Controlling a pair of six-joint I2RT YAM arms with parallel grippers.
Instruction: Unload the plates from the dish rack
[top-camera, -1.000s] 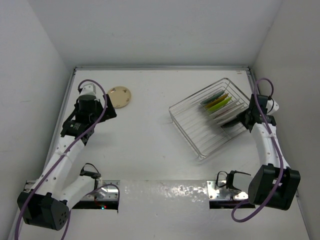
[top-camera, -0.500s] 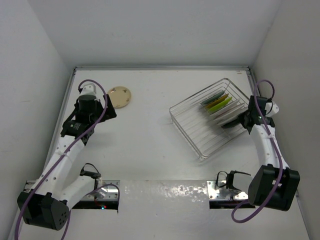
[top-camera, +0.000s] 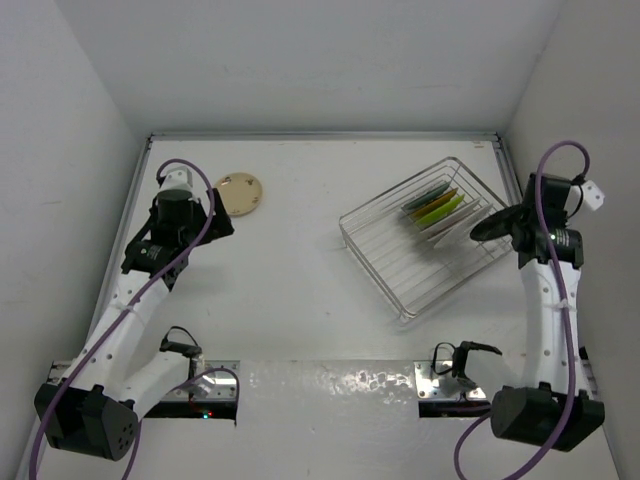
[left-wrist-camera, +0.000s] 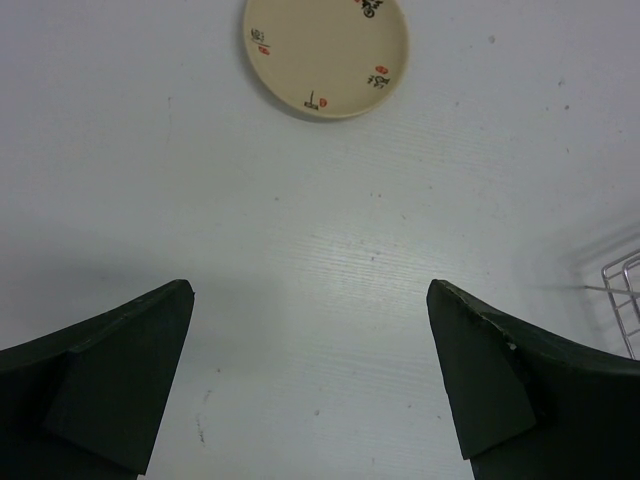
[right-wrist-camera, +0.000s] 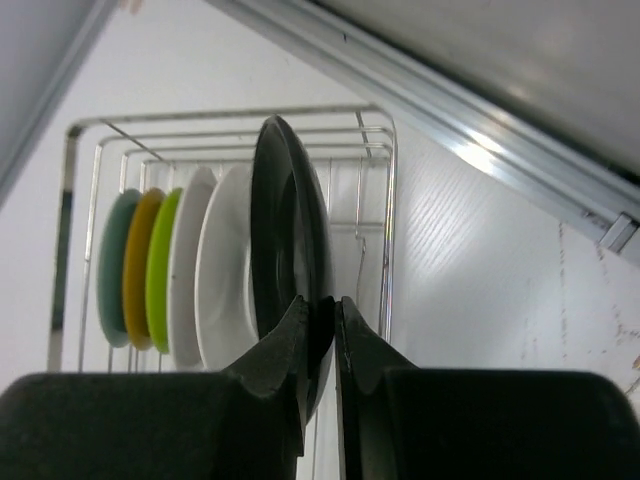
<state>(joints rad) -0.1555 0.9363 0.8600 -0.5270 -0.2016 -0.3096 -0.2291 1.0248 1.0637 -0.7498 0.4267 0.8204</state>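
Note:
The silver wire dish rack sits at the right of the table. Several plates stand on edge in it: teal, yellow-orange, lime green and two white ones. My right gripper is shut on the rim of a black plate and holds it lifted above the rack's right side; it shows in the top view. My left gripper is open and empty above the table, near a cream plate with red marks, also seen from above.
The rack's corner shows at the right edge of the left wrist view. A metal rail and side walls bound the table close behind the right gripper. Mounting plates lie at the near edge.
My right gripper has risen and moved right, lifting the black plate up out of the rack. The left arm has not moved.

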